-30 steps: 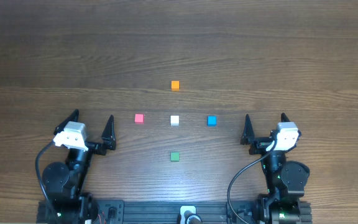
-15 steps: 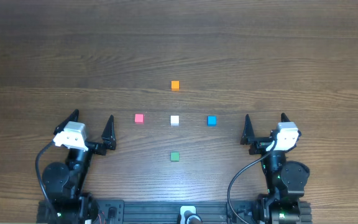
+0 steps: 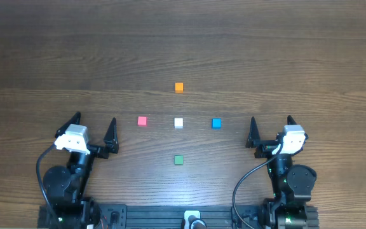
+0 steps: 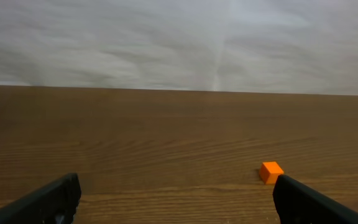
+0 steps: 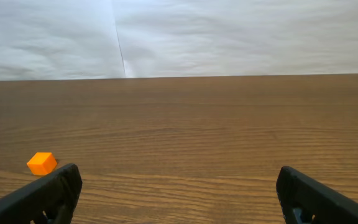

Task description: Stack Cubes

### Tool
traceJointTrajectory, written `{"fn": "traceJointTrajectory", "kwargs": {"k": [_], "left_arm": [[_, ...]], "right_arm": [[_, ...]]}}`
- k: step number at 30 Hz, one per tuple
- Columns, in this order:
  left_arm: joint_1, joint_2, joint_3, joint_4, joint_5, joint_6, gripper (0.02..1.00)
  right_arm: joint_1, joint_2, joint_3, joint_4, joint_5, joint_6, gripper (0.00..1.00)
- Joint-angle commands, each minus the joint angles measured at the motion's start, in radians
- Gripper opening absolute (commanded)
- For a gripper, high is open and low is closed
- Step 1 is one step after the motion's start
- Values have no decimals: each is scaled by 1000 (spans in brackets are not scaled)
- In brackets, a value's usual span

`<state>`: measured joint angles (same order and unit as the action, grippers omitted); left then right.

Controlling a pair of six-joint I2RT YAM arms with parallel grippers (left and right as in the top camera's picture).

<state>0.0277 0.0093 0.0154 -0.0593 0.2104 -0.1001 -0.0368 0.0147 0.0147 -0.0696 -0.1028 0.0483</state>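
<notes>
Five small cubes lie on the wooden table in a cross: orange cube point(image 3: 179, 87) farthest from the arms, pink cube point(image 3: 142, 120) on the left, white cube point(image 3: 178, 123) in the middle, blue cube point(image 3: 216, 123) on the right, green cube point(image 3: 178, 160) nearest the arms. My left gripper point(image 3: 94, 125) stands open at the lower left, apart from the pink cube. My right gripper point(image 3: 271, 125) stands open at the lower right, apart from the blue cube. The orange cube point(image 4: 271, 172) shows between the left fingers' view, and the orange cube point(image 5: 41, 163) also lies ahead of the right gripper.
The wooden table point(image 3: 183, 44) stretches wide beyond the cubes. A pale wall point(image 4: 179, 43) rises behind its far edge. A black rail with the arm bases point(image 3: 189, 216) runs along the near edge.
</notes>
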Motion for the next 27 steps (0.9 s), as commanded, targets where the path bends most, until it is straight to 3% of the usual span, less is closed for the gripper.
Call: {"fn": "traceJointTrajectory", "kwargs": {"k": [1,10,17,27], "left_arm": [[2,-6,-9,3,10,14,1000],[2,-5,-9,2,-17,14,1000],[1,24,-3,-6,18,-52,998],[-29,315,293,-251,46,-120,998]], "right_arm": [[-1,-8,-10,3,6,-5,991],[-1,-8,-10,3,6,-5,991],[-1,-8,-10,3,6,-5,991],[-1,-8,-10,3,6,-5,993]]}}
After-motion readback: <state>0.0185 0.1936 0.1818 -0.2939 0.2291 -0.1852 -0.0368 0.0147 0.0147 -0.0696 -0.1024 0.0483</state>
